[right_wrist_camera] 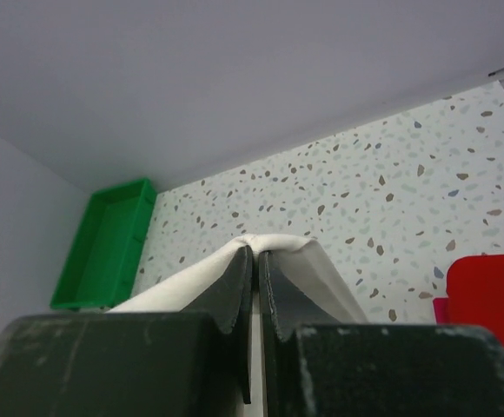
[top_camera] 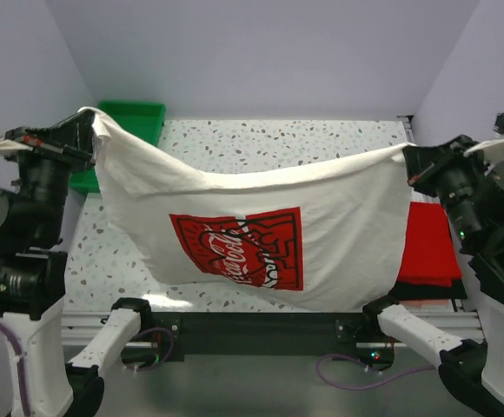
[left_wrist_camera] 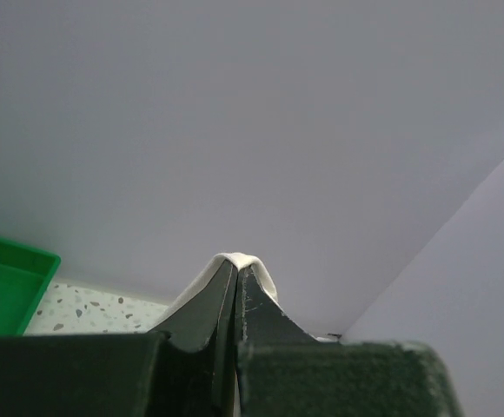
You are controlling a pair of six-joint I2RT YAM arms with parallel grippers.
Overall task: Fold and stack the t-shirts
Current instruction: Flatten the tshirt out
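A speckled terrazzo table [top_camera: 278, 143] fills the middle of the overhead view, walled in by pale lilac panels. Stretched above it, off the surface, hangs a large off-white t-shirt [top_camera: 261, 200], spread wide between the two arms. Its top edge sags in a shallow curve from the upper left down to the right, and its lower hem hangs above the near edge of the table. On the shirt's front, low and slightly left of centre, is a red-and-white printed graphic [top_camera: 239, 248].

At the right side of the table lies a folded bright red t-shirt [top_camera: 430, 248], flat on the surface and partly hidden behind the hanging cloth. A green plastic tray [top_camera: 135, 117] sits in the far left corner, partly hidden by the raised shirt.

The left gripper [top_camera: 85, 130] is held high at the left and is clamped on the shirt's upper left corner; its wrist camera shows a small fold of white cloth pinched between closed dark fingers. The right gripper [top_camera: 411, 161], a little lower at the right, is likewise closed tight on the shirt's upper right corner.
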